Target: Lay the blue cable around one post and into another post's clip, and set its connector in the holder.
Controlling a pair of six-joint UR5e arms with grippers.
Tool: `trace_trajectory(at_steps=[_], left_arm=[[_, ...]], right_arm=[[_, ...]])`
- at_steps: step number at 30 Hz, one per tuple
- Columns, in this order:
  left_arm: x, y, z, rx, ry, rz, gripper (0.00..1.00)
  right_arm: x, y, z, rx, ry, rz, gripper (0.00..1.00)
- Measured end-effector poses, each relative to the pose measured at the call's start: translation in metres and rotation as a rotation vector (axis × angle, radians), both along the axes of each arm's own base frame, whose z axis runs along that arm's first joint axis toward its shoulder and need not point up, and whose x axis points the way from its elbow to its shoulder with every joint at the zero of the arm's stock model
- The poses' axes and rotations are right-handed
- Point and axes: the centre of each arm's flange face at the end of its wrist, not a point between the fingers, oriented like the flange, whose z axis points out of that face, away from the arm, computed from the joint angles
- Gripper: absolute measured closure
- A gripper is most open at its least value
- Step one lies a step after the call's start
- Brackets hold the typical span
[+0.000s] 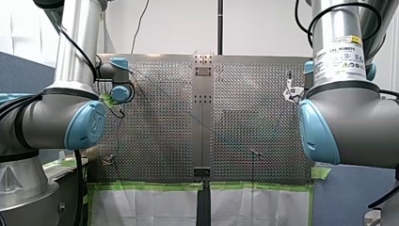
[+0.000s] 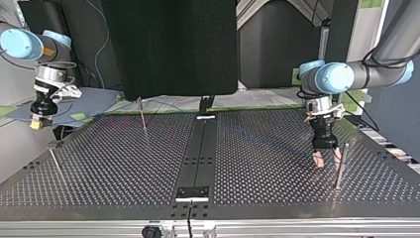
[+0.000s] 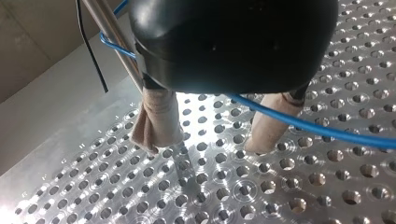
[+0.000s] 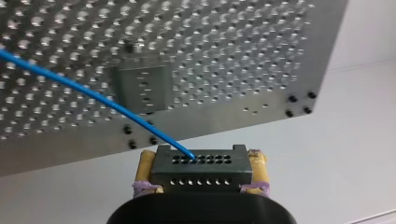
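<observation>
Connector (image 4: 201, 170) sits clamped in right jaws beyond the table (image 4: 233, 46); left jaws point down, wide, beside blue cable (image 3: 327, 128).

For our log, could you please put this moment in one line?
left gripper: open by post | right gripper: shut on connector | blue cable: bends round post

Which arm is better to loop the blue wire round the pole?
Probably left. My left gripper is open beside the post, the blue cable running past its fingers. My right gripper is busy holding the connector.
</observation>
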Motion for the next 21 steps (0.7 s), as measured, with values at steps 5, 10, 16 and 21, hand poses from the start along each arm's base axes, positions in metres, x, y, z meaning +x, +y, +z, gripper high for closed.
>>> trace_trajectory(at_steps=[5, 10, 16, 21], left_arm=[[0.0, 0.0, 0.0, 0.0, 0.0, 0.0, 0.0], [0.0, 0.0, 0.0, 0.0, 0.0, 0.0, 0.0], [0.0, 0.0, 0.0, 0.001, 0.0, 0.0, 0.0], [0.0, 0.0, 0.0, 0.001, 0.0, 0.0, 0.0]], right_arm=[[0.003, -0.006, -0.005, 0.011, 0.007, 0.022, 1.0], [0.009, -0.013, 0.007, 0.015, 0.027, 0.062, 1.0], [0.012, -0.023, 0.024, 0.013, 0.056, 0.071, 1.0], [0.012, -0.028, 0.033, 0.023, 0.068, 0.07, 1.0]])
